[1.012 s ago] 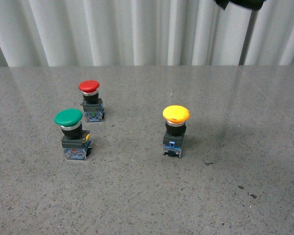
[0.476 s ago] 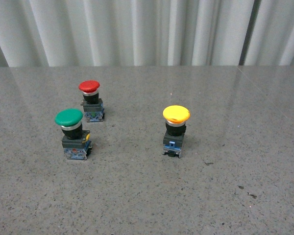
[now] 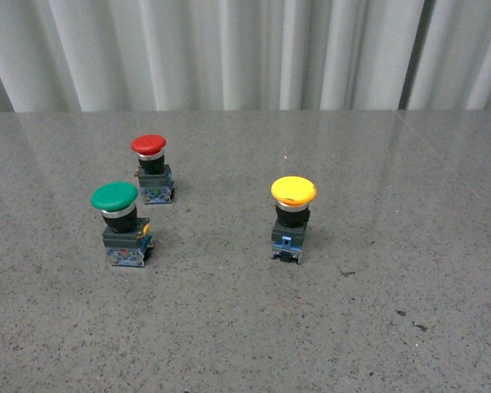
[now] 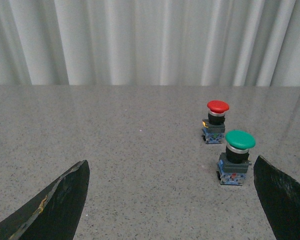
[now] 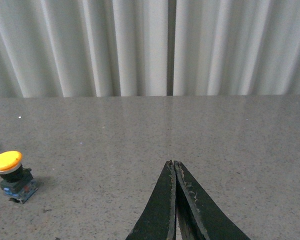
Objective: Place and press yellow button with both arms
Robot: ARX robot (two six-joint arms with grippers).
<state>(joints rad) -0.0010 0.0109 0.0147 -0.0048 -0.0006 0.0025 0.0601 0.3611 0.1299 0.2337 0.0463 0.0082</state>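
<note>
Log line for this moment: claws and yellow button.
left claw open | right claw shut, empty | yellow button upright on table, untouched

I count three mushroom-capped push-buttons: one yellow-capped button [image 3: 293, 203], one green-capped button [image 3: 117, 211], one red-capped button [image 3: 151, 159].

No text, label or number can be read anywhere.
</note>
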